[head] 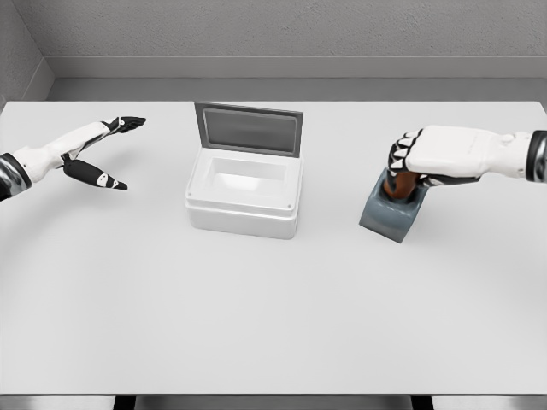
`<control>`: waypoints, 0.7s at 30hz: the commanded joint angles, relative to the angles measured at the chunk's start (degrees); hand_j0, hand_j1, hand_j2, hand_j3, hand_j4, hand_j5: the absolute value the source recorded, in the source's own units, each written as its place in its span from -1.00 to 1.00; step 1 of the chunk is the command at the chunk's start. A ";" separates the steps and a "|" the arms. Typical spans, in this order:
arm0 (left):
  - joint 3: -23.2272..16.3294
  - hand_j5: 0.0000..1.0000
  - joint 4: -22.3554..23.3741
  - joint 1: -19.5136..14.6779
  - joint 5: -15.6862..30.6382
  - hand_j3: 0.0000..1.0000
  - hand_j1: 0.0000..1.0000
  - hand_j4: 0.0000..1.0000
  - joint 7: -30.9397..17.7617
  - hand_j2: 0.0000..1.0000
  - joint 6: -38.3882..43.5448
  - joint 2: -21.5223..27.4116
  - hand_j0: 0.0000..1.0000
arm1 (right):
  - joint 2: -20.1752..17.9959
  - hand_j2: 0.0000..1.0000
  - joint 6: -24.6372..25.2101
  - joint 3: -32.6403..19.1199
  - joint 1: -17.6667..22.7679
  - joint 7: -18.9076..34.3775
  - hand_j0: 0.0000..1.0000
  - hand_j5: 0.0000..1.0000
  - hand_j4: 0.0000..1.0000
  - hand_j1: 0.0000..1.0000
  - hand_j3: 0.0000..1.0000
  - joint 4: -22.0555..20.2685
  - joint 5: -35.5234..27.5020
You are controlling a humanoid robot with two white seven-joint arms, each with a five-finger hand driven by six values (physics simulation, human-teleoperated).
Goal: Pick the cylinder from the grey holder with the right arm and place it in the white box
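Note:
A brown cylinder [398, 188] stands in the grey holder [392, 217] at the right of the table. My right hand [419, 162] reaches in from the right edge and its fingers are curled around the cylinder's top, hiding most of it. The white box [244, 196] sits in the middle of the table, its grey lid [248, 129] standing open at the back. My left hand [102, 158] hovers at the far left with fingers spread, holding nothing.
The white table [273, 325] stretches wide in front of the box and holder. A grey wall runs behind the table's back edge.

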 commanded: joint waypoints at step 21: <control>0.13 1.00 0.00 0.00 0.42 1.00 1.00 1.00 0.01 1.00 0.10 0.13 1.00 | 6.02 -0.31 0.18 -3.43 -3.95 -0.02 -0.31 -0.31 -0.31 -0.31 -0.31 -0.17 -5.54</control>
